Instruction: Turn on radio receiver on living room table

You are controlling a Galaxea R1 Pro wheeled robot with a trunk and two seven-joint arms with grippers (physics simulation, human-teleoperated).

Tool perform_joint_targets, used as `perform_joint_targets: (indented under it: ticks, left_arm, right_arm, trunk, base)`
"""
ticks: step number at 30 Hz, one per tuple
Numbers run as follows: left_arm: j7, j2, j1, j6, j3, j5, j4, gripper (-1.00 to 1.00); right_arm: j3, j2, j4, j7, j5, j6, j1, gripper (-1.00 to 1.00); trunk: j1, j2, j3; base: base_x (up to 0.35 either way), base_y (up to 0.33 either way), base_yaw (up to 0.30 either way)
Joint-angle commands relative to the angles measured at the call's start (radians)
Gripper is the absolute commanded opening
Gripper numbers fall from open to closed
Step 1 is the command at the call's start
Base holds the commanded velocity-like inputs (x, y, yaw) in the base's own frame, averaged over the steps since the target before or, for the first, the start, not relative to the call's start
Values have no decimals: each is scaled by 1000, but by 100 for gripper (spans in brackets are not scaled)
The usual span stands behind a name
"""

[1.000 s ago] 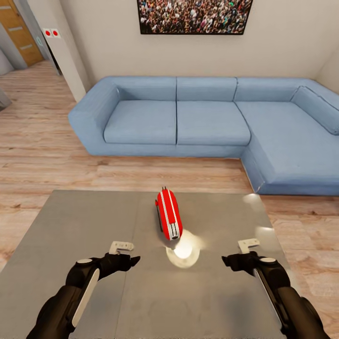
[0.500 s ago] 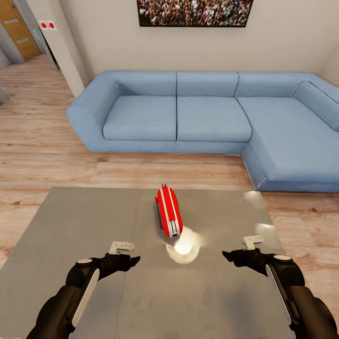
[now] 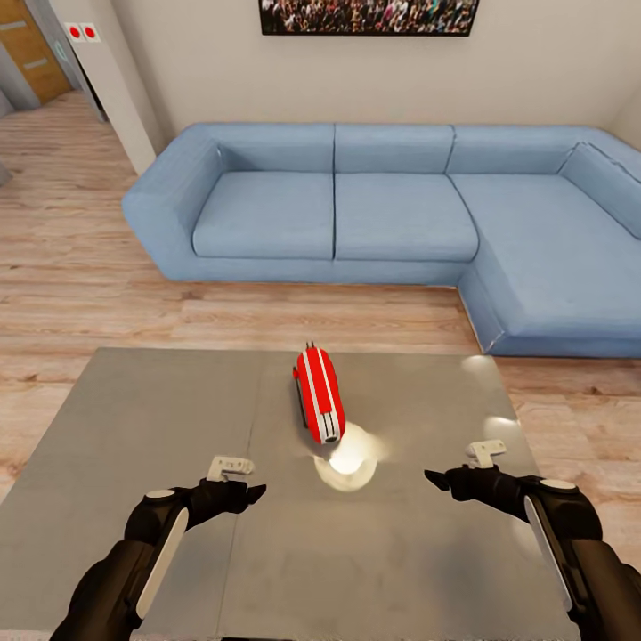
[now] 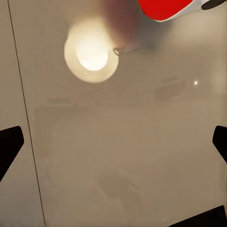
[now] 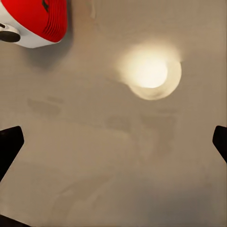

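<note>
The red radio receiver stands on its narrow white-striped edge near the middle of the glossy grey table, with its thin wire stand on its left side. My left gripper hovers over the table's near part, left of and nearer than the radio, and it is open. My right gripper hovers on the other side, also open. In the left wrist view the radio lies beyond the spread fingers. In the right wrist view the radio is likewise well ahead of the wide-apart fingers.
A bright lamp reflection glows on the tabletop just in front of the radio. Behind the table a blue L-shaped sofa runs along the beige wall under a framed crowd photo. Light wood floor surrounds the table.
The whole picture has shifted, so the camera has tilted down and the sofa sits higher in it. My right arm has swung outward to the right. The left arm and the radio keep their places.
</note>
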Motion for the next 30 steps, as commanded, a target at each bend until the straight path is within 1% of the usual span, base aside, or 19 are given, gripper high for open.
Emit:
perform_joint_targets:
  ticks: [1, 30]
  left_arm:
    - [0, 0, 0, 0, 0, 0, 0, 100]
    - [1, 0, 0, 0, 0, -1, 2, 100]
  right_arm:
    - [0, 0, 0, 1, 0, 0, 0, 100]
    - [-2, 1, 4, -3, 10, 3, 0, 100]
  trunk:
    - [0, 0, -2]
    - [0, 0, -49]
  base:
    - [0, 0, 0]
    - [0, 0, 0]
